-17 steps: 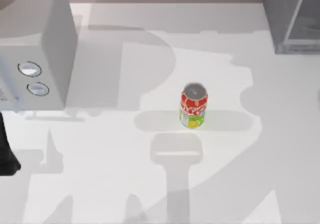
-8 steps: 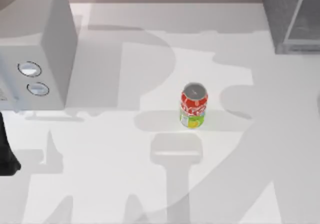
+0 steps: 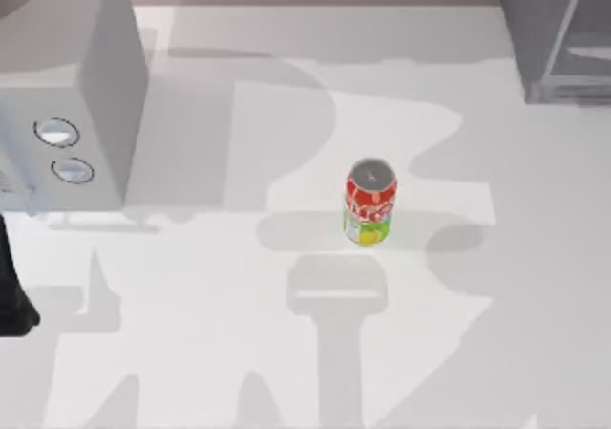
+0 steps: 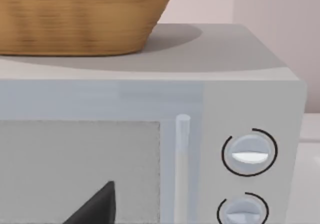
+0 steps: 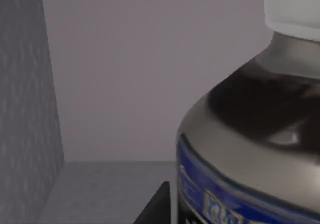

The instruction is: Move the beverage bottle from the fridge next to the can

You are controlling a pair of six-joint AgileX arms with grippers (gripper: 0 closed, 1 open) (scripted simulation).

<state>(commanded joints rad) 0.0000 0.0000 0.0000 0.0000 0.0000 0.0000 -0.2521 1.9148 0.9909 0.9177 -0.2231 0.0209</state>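
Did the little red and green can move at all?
No. The can stands at the same spot in the top view as before, just as far from the white box with two knobs on the table's left.

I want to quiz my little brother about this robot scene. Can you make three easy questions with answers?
1. True or false: the can stands upright on the table.
2. What sits on top of the white box with two knobs?
A. a plate
B. a woven basket
C. a cup
3. Fill in: in the right wrist view, the beverage bottle has a ____ cap.

Key:
1. True; it stands near the table's middle.
2. B.
3. White; the bottle looms close, with grey walls of the fridge around it.
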